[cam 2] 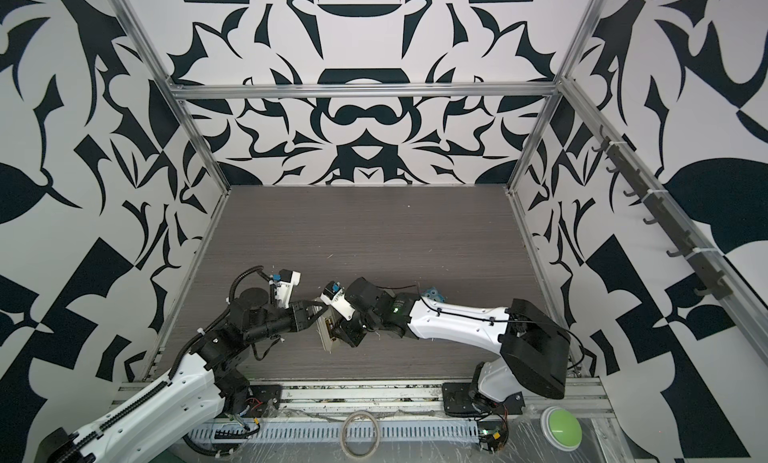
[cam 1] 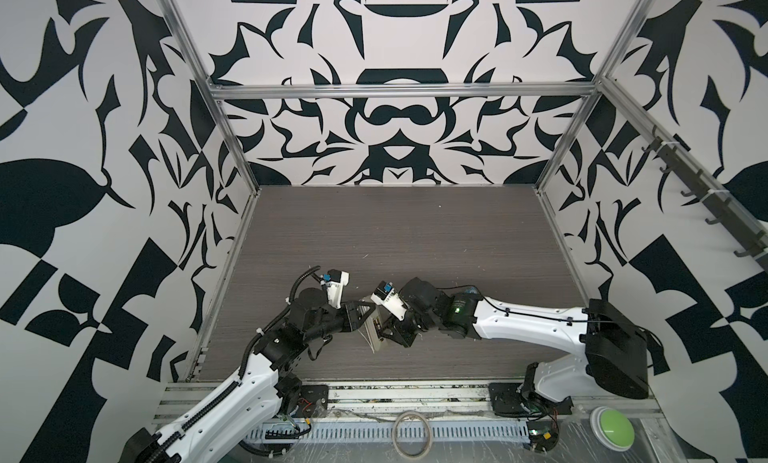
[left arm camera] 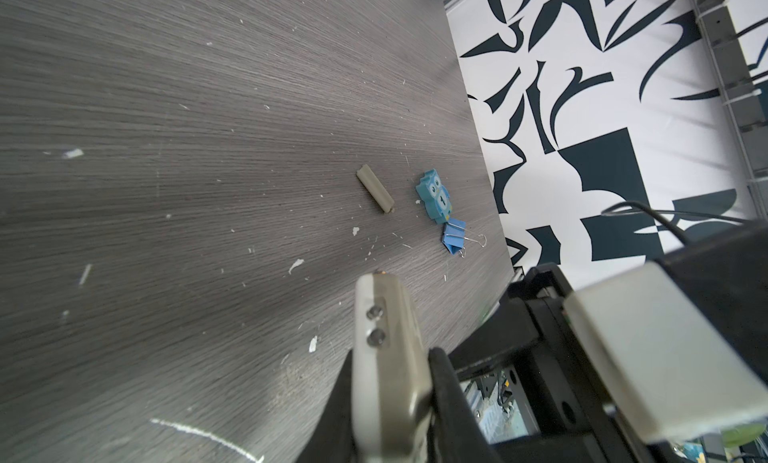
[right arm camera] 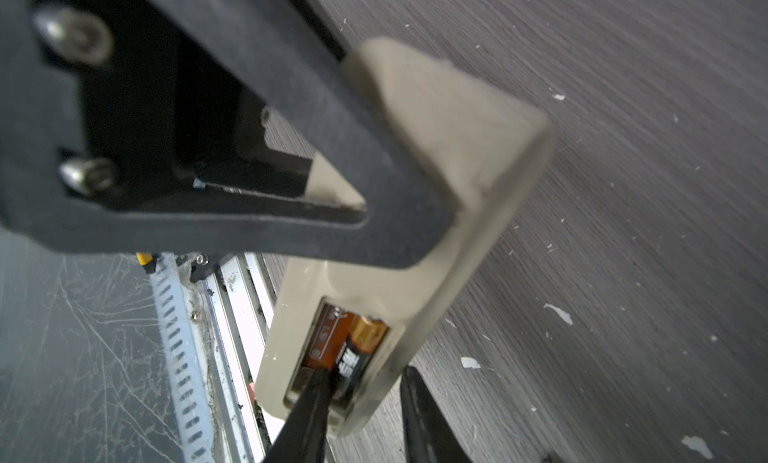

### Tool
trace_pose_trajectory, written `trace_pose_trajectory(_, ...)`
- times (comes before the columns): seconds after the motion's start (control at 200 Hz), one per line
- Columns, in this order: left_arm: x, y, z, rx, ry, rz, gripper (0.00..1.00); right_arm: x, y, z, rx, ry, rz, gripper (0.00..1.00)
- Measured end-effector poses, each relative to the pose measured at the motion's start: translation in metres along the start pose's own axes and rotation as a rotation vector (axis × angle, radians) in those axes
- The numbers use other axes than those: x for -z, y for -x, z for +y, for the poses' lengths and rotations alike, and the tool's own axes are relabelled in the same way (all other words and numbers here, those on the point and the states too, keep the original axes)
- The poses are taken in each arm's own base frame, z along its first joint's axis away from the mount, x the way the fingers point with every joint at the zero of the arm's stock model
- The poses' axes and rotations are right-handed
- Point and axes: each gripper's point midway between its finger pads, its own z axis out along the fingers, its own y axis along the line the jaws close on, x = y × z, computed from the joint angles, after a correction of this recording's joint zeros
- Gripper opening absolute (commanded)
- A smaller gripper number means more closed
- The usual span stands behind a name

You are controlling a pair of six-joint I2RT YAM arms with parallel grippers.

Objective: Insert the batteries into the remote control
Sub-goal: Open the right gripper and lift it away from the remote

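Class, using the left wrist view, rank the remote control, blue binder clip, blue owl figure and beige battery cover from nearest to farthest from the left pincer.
1. Remote control: clamped in the left pincer.
2. Beige battery cover: lying beyond the remote's tip.
3. Blue owl figure and blue binder clip: farther out, side by side, too close to call.

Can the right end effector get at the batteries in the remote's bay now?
Probably yes. The remote control has its bay uncovered, facing the right end effector, one finger seemingly touching the batteries; the left end effector grips it farther up, clear of the bay.
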Motion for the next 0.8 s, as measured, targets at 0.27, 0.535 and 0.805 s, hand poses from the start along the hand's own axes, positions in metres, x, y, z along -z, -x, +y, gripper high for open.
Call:
trace_pose_trajectory(0.27,0.0,-0.001,0.001,0.001,0.004,0.003,0.0,0.0,0.001,-0.001,0.001,-0.005,-0.002,0.25)
trace_pose_trajectory(0.535,0.0,-0.001,0.001,0.002,0.003,0.004,0.0,0.002,0.004,0.0,0.007,-0.006,-0.005,0.41)
trace_pose_trajectory(0.805,-0.003,-0.002,0.005,0.007,0.017,0.014,0.0,0.027,0.017,0.009,0.026,-0.002,-0.063,0.6)
